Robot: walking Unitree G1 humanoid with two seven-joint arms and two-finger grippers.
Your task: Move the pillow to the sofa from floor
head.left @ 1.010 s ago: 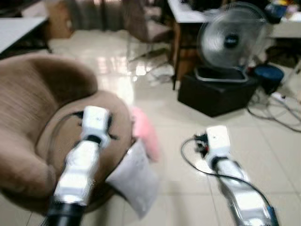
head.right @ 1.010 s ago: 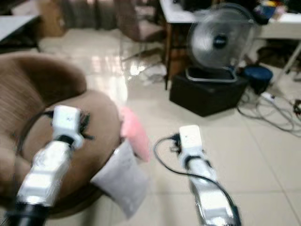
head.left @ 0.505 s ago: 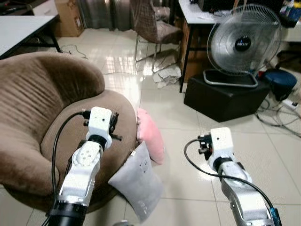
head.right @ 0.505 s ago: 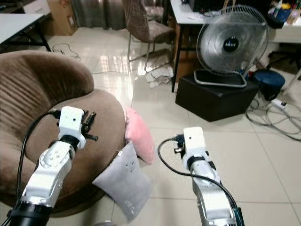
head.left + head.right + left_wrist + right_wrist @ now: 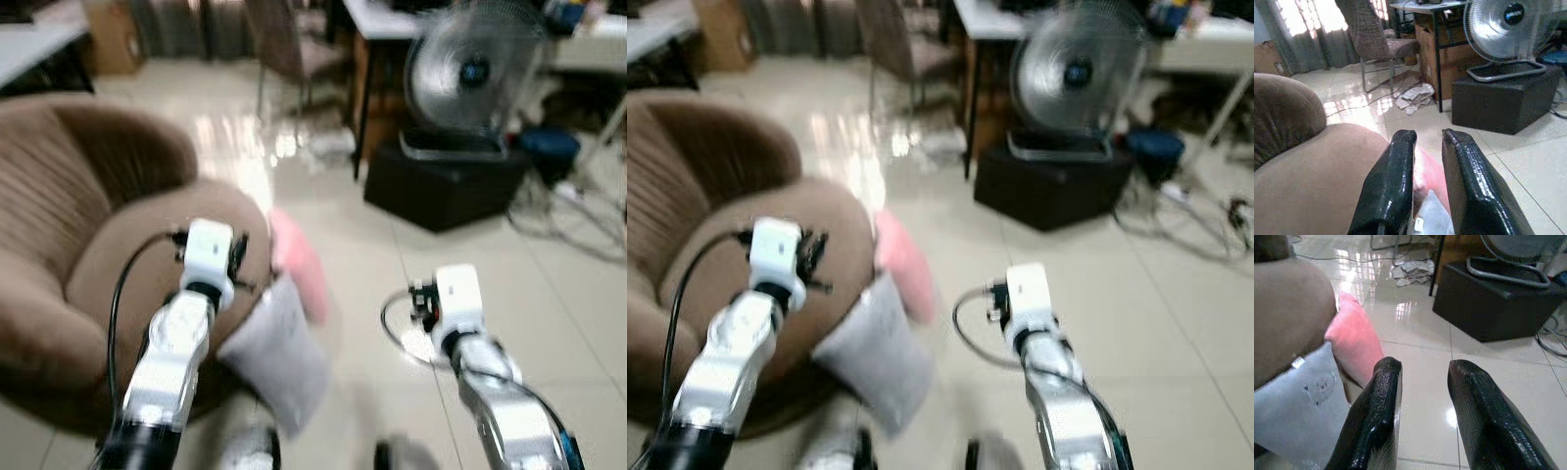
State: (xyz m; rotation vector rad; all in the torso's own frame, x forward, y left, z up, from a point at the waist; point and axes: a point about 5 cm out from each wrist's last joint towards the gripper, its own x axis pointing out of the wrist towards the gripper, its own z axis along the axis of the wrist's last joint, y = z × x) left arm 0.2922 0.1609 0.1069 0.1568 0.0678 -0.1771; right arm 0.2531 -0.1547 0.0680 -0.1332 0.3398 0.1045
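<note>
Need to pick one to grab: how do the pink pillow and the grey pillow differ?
The pink pillow is plain; the grey pillow has a white tag and a faint printed design. The grey pillow sits nearer the robot, the pink pillow behind it. Both lean against the sofa, on the floor.

Two pillows counted on floor beside sofa (image 5: 88, 255): one pink pillow (image 5: 1354, 340), one grey pillow (image 5: 1300, 409). One brown round sofa. One fan (image 5: 468, 73) on one black box (image 5: 441, 191). One chair (image 5: 1376, 36). Two pincers: left pincer (image 5: 1422, 161), right pincer (image 5: 1422, 396).
</note>
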